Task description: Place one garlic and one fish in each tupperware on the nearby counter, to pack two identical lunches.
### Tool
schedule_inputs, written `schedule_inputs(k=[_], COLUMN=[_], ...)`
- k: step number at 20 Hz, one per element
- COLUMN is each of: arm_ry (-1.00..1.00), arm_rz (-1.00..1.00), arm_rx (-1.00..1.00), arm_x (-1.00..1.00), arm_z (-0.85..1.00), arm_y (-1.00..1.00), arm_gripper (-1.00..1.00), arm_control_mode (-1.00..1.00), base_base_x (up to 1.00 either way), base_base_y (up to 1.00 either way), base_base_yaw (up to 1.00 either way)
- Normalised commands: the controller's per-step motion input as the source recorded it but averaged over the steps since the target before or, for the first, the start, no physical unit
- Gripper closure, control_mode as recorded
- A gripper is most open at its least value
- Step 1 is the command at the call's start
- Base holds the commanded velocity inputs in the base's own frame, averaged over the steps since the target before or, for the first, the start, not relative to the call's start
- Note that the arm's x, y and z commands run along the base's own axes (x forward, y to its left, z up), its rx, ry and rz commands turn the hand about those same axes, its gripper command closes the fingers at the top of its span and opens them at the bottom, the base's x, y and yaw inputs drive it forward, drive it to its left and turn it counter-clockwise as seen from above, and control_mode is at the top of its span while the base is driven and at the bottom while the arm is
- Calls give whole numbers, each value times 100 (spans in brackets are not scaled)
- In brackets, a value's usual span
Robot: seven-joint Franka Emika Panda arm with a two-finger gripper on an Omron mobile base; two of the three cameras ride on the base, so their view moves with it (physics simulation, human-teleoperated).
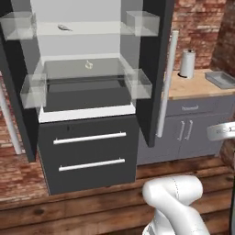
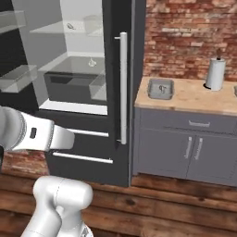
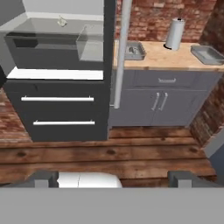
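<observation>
Orange-brown wood-grain desk (image 2: pixel 194 99) runs right of the open fridge (image 1: pixel 87 105), over grey cabinet fronts. Two grey tupperware tubs on it: near tupperware (image 2: pixel 160 88) at the desk's fridge end, with small items inside, too small to identify; far tupperware (image 3: pixel 207 54) at the other end, contents not readable. White paper-towel roll (image 1: pixel 187 64) upright between them, toward the brick wall.

Inside fridge: fish (image 1: pixel 64 28) lying on the upper shelf; garlic (image 1: pixel 88 65) on the glass shelf below, well apart from the fish. Both far from the tubs.

Hand (image 3: pixel 113 178): released, fingertips (image 3: pixel 43 178) spread wide, nothing between them. Hand view looks over wooden floor toward the fridge drawers and desk.
</observation>
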Motion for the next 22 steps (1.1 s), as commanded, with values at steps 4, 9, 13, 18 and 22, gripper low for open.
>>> schedule_inputs(k=[4,9,13,18,22], arm_ry=[0,0,0,0,0], arm_rz=[0,0,0,0,0], arm_rx=[0,0,0,0,0], arm_x=[0,0,0,0,0], arm_z=[0,0,0,0,0], arm_y=[0,0,0,0,0], arm_gripper=[-100,-100,-100,-100,-100], arm_control_mode=[100,100,100,100,100], base_base_x=[0,0,11,39,53], base_base_y=[100,88,8,-27,-34], base_base_yaw=[0,0,0,0,2])
